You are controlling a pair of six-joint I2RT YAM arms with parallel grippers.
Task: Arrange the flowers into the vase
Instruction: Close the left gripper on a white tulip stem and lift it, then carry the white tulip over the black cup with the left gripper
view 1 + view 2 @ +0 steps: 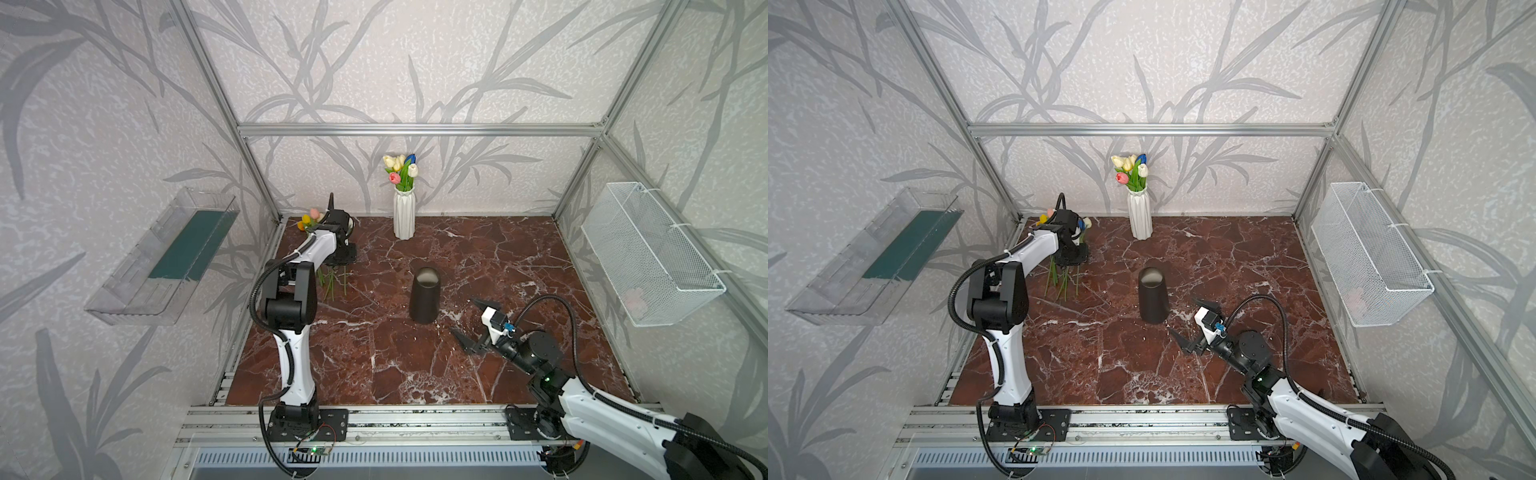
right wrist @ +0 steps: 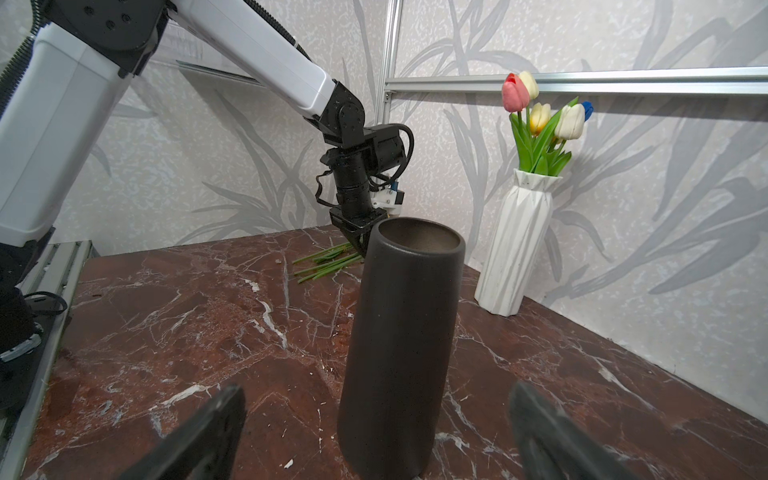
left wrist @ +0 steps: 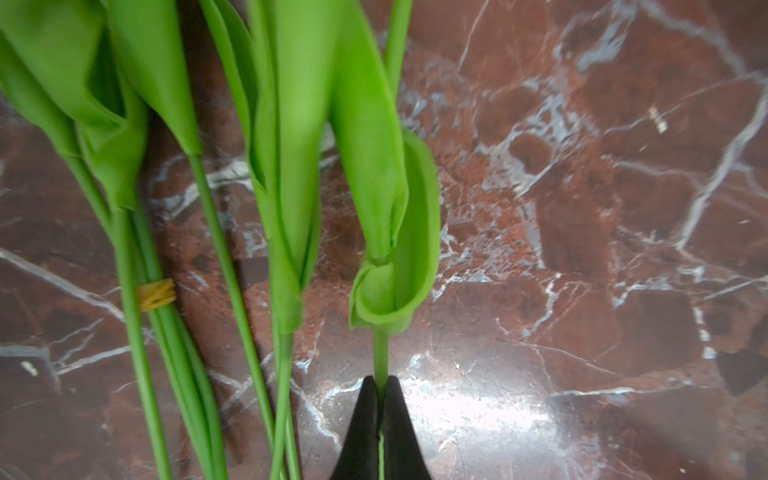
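The left gripper (image 3: 381,388) is clamped on one stem (image 3: 380,353) of the flowers (image 1: 332,284), which lie on the counter (image 1: 374,365) upper left of centre in both top views. The right gripper (image 1: 463,316) gapes wide and empty beside the dark vase (image 1: 424,297).

two vases are counted: a white vase (image 1: 404,216) and a dark vase (image 1: 424,299). five flowers (image 1: 412,169) are counted in the white one; the loose stems (image 3: 170,332) cannot be counted.

We see a red-brown marble tabletop (image 1: 395,365) bearing an upright dark vase (image 1: 424,299) mid-table, a white vase (image 1: 404,216) at the back, and loose tulips (image 3: 299,124) lying far left.
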